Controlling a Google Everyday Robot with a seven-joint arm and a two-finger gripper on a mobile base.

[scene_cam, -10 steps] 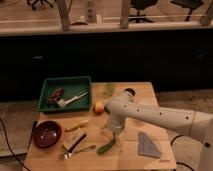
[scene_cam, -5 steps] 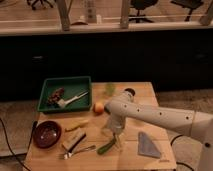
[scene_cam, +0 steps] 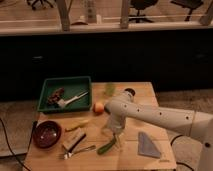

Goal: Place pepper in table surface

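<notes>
A slim dark-green pepper (scene_cam: 106,147) lies low at the front of a light wooden table (scene_cam: 146,94), looking as if it rests on the boards. Its upper end sits just under the gripper (scene_cam: 116,136) of a white robot arm that reaches in from the right. Whether the gripper grips the pepper or has let go, I cannot tell.

To finish well, the pepper should lie flat on bare wood. The gripper should then lift straight up, so it does not drag or roll the pepper toward the fork (scene_cam: 79,151) and tan block (scene_cam: 73,138) just to its left.

A grey cloth (scene_cam: 149,145) lies to the right. A yellow piece (scene_cam: 77,124) and a small orange fruit (scene_cam: 99,107) sit further back, and a pale-green upright object (scene_cam: 110,89) stands near the far edge.

A green tray (scene_cam: 65,79) at the back left holds a brownish lump (scene_cam: 55,95) and a pale long-handled utensil (scene_cam: 71,99). A dark-red bowl (scene_cam: 36,131) at the front left appears empty.
</notes>
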